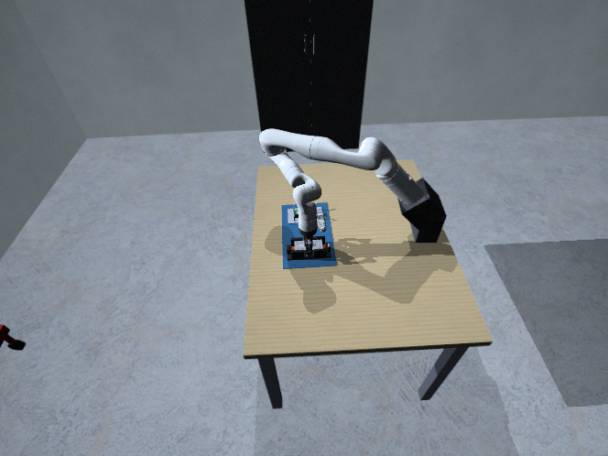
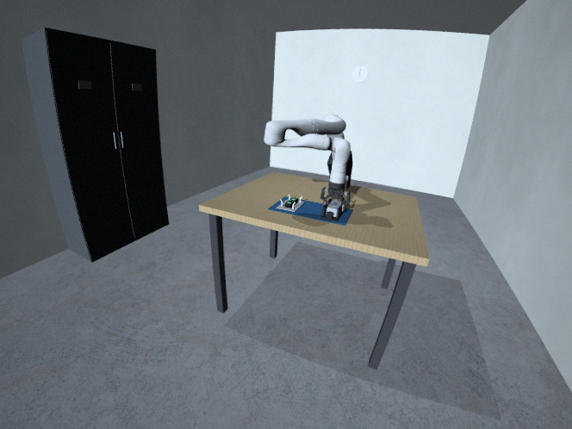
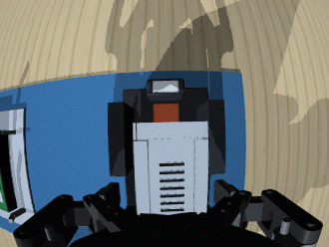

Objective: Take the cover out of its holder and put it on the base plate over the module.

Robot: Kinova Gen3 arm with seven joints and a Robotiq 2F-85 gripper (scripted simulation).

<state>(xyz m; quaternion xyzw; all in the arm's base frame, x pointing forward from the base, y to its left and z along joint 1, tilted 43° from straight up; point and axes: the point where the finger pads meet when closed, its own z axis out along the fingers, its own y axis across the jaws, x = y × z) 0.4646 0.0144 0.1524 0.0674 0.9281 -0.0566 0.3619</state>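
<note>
In the top view, a blue mat [image 1: 294,266] [image 2: 310,213] [image 3: 70,149] lies on the left part of the wooden tabletop [image 1: 368,314] [image 2: 239,202] [image 3: 60,40]. At its near end stands the black holder [image 1: 293,255] [image 2: 330,215] [image 3: 116,139], and the cover [image 1: 299,244] [image 2: 333,208] [image 3: 171,149] sits in it, light gray and upright, with 7 dark slots visible from the wrist and 1 orange patch [image 3: 165,113] just beyond its end. The tool [image 1: 308,247] [image 2: 335,210] [image 3: 166,192] points down over the cover with its 2 fingers wide apart, 1 to the left and 1 to the right of it in the wrist view, clamped on nothing. Whether either finger touches the thin walls, I cannot tell. At the far end of the mat lies the pale base plate [image 1: 290,216] [image 2: 282,208] [image 3: 20,159], with the green and black module [image 1: 295,212] [image 2: 291,202] [image 3: 2,199] on it, uncovered; the exterior view shows this at the left end, with 4 white posts around the module. The white arm [image 1: 339,152] [image 2: 340,161] bends over from a black pedestal [image 1: 429,218] at the right side of the tabletop in the top view, and a tall black cabinet [image 1: 285,73] [image 2: 101,138] stands beyond the far edge.
</note>
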